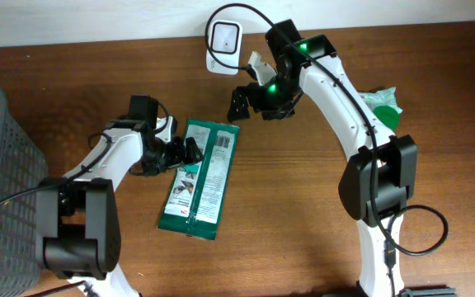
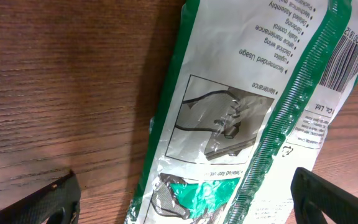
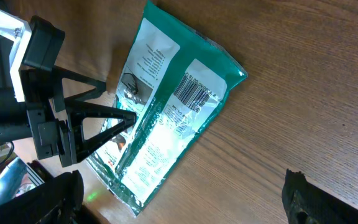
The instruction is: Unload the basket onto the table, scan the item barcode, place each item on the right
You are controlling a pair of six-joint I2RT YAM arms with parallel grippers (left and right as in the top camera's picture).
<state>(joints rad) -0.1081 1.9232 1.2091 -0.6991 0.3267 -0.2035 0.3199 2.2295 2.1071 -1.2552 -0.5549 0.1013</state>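
A green-and-white packet (image 1: 198, 180) lies flat and face up, its barcode (image 1: 223, 142) at the end nearer the white scanner (image 1: 223, 40), well apart from it.

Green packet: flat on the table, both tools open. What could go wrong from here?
1. The green packet lies flat on the table; the open left tool at its edge could push or crumple the thin film instead of gripping it.
2. The barcode sits near one end on glossy, wrinkled film; a grip there might cover or crease it.
3. The open right tool hangs close to the white scanner and could bump it.
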